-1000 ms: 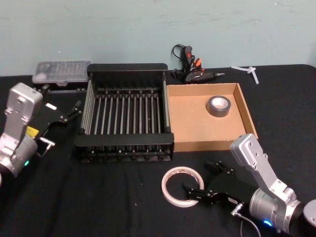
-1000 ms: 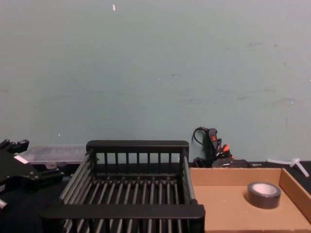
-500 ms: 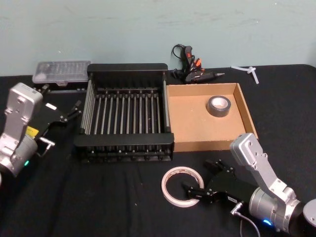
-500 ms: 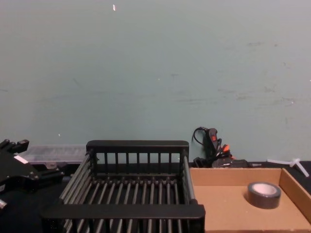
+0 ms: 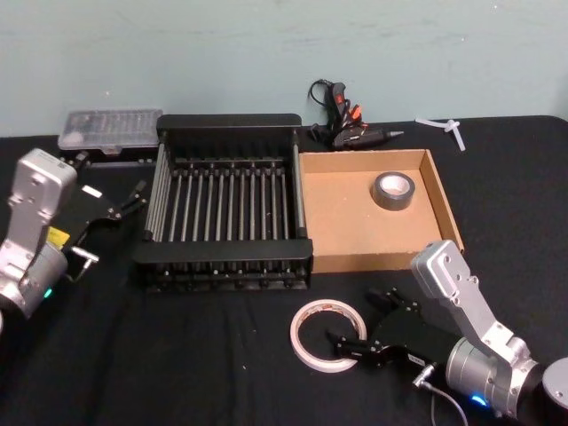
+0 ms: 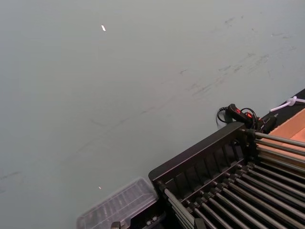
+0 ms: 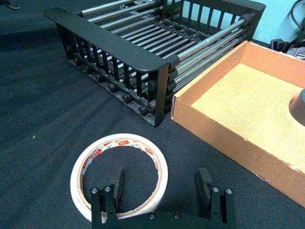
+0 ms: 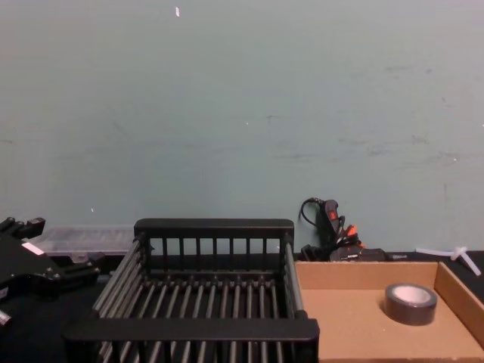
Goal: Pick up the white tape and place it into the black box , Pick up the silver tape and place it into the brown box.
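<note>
Slipping is the risk: the right end effector (image 7: pixel 159 191), spread wide, straddles the near-right wall of the white tape (image 7: pixel 119 174) lying flat on the table (image 5: pixel 177 355) (thin ring), which could tilt when pinched.

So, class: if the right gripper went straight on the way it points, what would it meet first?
The white tape: the right gripper straddles its near rim, one finger inside the ring.
</note>
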Controlling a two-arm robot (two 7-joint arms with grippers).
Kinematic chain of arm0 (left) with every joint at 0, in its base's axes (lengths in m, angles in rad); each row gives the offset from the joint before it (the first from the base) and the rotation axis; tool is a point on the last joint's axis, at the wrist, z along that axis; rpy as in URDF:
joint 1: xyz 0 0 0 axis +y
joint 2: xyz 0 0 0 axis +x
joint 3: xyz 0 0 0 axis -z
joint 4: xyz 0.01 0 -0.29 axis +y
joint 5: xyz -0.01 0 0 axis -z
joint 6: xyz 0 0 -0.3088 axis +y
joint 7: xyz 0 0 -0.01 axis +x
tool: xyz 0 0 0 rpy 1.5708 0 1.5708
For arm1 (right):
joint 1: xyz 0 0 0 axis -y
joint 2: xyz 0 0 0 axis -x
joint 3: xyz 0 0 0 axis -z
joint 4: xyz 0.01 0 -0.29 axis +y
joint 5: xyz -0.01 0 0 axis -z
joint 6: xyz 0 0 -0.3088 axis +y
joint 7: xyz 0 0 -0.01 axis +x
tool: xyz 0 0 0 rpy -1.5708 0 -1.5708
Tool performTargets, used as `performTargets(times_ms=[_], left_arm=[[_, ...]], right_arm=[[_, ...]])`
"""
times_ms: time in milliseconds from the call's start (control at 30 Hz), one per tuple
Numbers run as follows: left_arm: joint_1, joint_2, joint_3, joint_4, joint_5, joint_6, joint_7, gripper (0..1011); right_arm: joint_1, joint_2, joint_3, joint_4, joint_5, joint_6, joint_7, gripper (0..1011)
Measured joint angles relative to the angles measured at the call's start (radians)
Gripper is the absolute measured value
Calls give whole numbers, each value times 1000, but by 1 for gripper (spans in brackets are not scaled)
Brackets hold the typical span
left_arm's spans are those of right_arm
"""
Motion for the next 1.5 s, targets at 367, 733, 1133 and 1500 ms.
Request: performTargets(times_ms=[367, 733, 1133, 1500], left_arm=[[0, 0, 0, 0, 0, 0, 0, 1001], [0, 0, 0, 0, 0, 0, 0, 1001], [0, 0, 0, 0, 0, 0, 0, 1001], [0, 0, 0, 0, 0, 0, 0, 1001]], right_arm=[[0, 0, -1, 0, -5, -1, -2, 1002], [0, 0, -1, 1, -4, 0, -1, 850], [0, 0, -1, 1, -3, 0, -1, 460], [0, 0, -1, 0, -2, 0, -1, 151]])
